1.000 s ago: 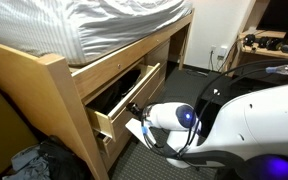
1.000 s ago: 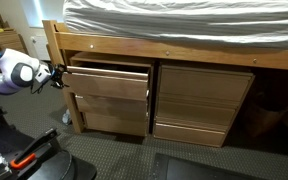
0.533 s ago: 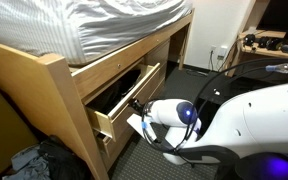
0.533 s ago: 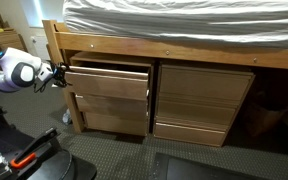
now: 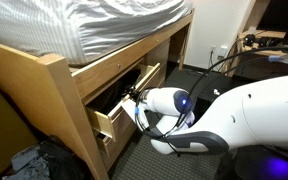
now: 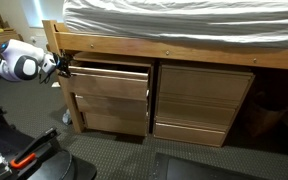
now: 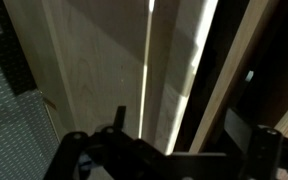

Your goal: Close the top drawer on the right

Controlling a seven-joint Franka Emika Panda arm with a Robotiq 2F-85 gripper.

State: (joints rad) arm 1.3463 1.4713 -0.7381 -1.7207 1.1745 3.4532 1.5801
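The top drawer (image 5: 114, 122) of pale wood stands pulled out from under the bed, its dark inside showing. In the other exterior view the same drawer (image 6: 109, 82) juts out of the stack next to the bed post. My gripper (image 5: 135, 99) is at the drawer's outer front end, right against the front panel. That gripper (image 6: 62, 68) sits at the panel's end nearest the post. In the wrist view my gripper (image 7: 176, 135) is open, its dark fingers spread. Pale wood of the drawer (image 7: 94, 70) fills the view behind them, and nothing is held.
A drawer pulled out a little and a closed one sit below the top one, and a second closed stack (image 6: 204, 100) stands beside it. The square bed post (image 5: 59, 110) and the bed rail (image 6: 184, 48) frame them. Clothes (image 5: 24, 160) lie on the floor. A desk with cables (image 5: 264, 45) stands behind the arm.
The arm has swung up and in toward the drawer, bringing the gripper to the front panel's end. The drawer looks about as far out as before.
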